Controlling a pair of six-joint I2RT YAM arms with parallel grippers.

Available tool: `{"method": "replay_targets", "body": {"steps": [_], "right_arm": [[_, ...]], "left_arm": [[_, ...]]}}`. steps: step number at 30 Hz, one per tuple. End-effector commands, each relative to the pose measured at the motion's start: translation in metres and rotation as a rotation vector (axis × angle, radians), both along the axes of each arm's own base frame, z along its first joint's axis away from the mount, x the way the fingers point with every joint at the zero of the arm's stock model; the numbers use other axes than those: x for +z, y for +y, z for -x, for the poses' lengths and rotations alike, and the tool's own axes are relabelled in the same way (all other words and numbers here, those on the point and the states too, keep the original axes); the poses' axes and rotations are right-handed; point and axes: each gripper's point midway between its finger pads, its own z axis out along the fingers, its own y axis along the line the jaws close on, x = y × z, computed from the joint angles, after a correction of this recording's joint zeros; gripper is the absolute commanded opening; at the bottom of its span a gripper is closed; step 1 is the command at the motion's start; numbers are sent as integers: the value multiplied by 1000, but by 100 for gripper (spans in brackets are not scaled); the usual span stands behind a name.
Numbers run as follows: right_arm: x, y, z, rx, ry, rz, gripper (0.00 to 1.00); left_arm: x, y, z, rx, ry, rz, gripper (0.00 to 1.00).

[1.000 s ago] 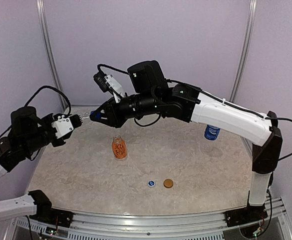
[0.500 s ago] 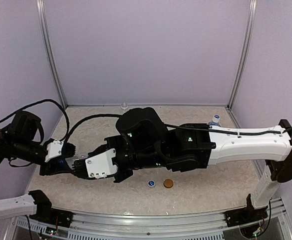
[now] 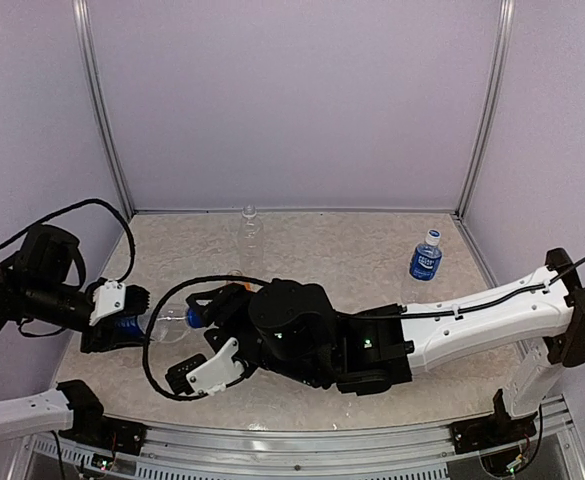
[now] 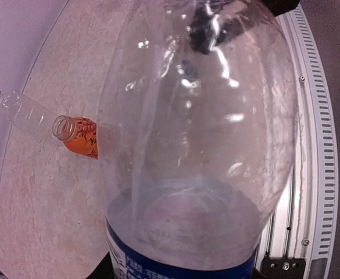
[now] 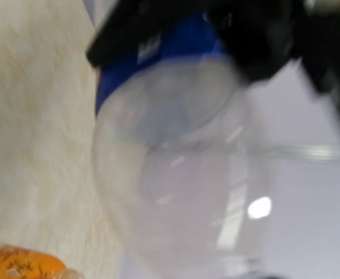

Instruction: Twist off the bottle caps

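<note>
My left gripper (image 3: 112, 325) is shut on the tall bottle with the dark-blue Pepsi label (image 3: 129, 326), holding it on its side above the table's left part. Its clear shoulder (image 4: 199, 116) fills the left wrist view and hides the fingers. The neck end, with a dark-blue cap (image 3: 194, 318), points right, into my right gripper (image 3: 196, 336), which stands open around it. The right wrist view is blurred and shows the same bottle (image 5: 175, 186). The short orange bottle (image 4: 79, 135) stands uncapped. The clear unlabelled bottle (image 3: 249, 222) stands at the back, the bright-blue-labelled one (image 3: 425, 258) at the right.
My right arm (image 3: 372, 345) lies low across the near half of the table (image 3: 332, 250) and hides what is under it. The metal rail (image 3: 302, 445) runs along the near edge. Purple walls close in the back and both sides.
My right arm has swung down and nearer to the front edge, now covering the two loose caps on the table, and its jaws have opened. The left arm still holds the bottle.
</note>
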Motion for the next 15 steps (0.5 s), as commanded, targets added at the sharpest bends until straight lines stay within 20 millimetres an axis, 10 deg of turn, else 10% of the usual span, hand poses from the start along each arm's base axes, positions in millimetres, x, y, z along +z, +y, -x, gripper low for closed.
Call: {"method": "replay_targets", "body": {"steps": [1, 11, 15], "right_arm": [[38, -9, -20, -118, 55, -214, 99], [102, -32, -9, 62, 863, -563, 99], [117, -39, -54, -48, 1228, -726, 97]], "left_arm": [[16, -15, -6, -10, -48, 112, 43], [40, -3, -83, 222, -428, 91, 44], [66, 4, -109, 311, -613, 101, 43]]}}
